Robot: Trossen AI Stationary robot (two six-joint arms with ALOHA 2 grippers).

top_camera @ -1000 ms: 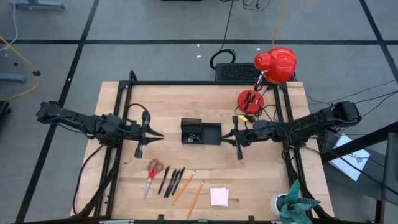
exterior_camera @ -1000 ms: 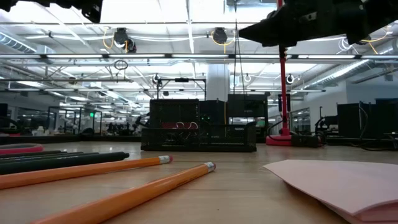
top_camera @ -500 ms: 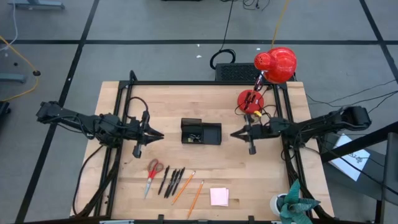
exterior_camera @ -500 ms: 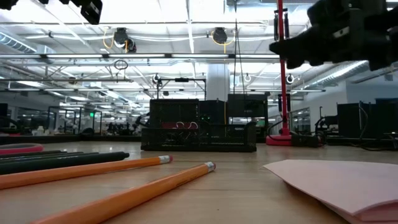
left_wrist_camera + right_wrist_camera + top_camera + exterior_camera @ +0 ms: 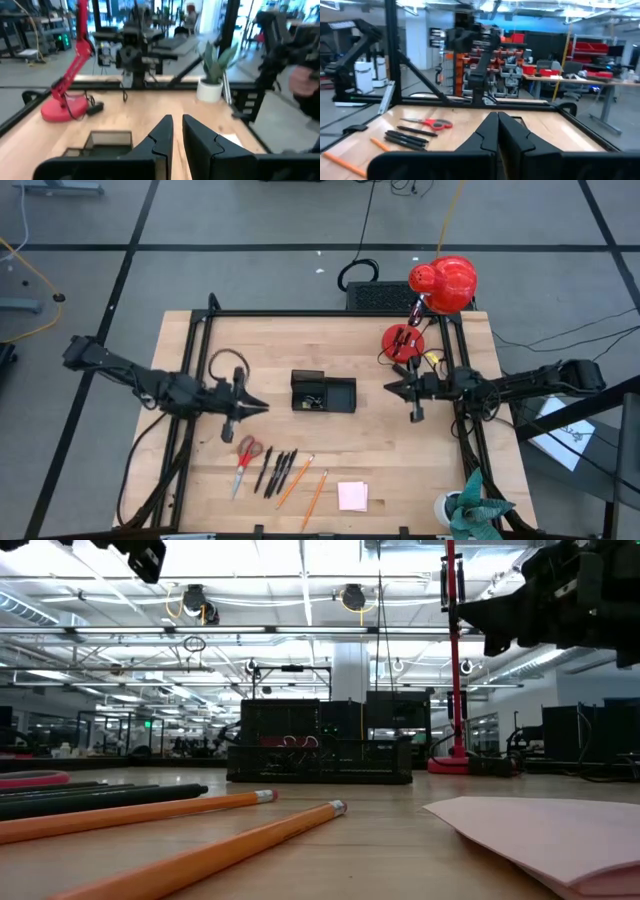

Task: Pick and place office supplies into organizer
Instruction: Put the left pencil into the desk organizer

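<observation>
Left gripper: the left gripper (image 5: pixel 262 408) hangs over bare wood between the organizer and the row of supplies, its 2 dark fingers (image 5: pixel 161 136) drawn nearly together with a thin gap and nothing between them; judged, it sits here because the supplies lie just toward the table's front edge of it.
Right gripper: the right gripper (image 5: pixel 388 388) is fully closed and empty, its fingers (image 5: pixel 487 131) pressed together, parked near the round red lamp base (image 5: pixel 403 340), apart from the work; it looks to be waiting.
Organizer: the small black rectangular compartment tray (image 5: pixel 323 393) stands at mid-table between the 2 grippers, reachable by either arm.
Supplies: red-handled scissors (image 5: pixel 245 457), thin black pens (image 5: pixel 279 472), 2 orange pencils (image 5: pixel 304 484) and a pale pink square sticky-note pad (image 5: pixel 352 495) lie in a row near the front edge, none held, all outside the tray.
Tray contents: something small shows in 1 compartment; what it is cannot be told.
Step judged: a pick by the left arm, the scissors being closest.
</observation>
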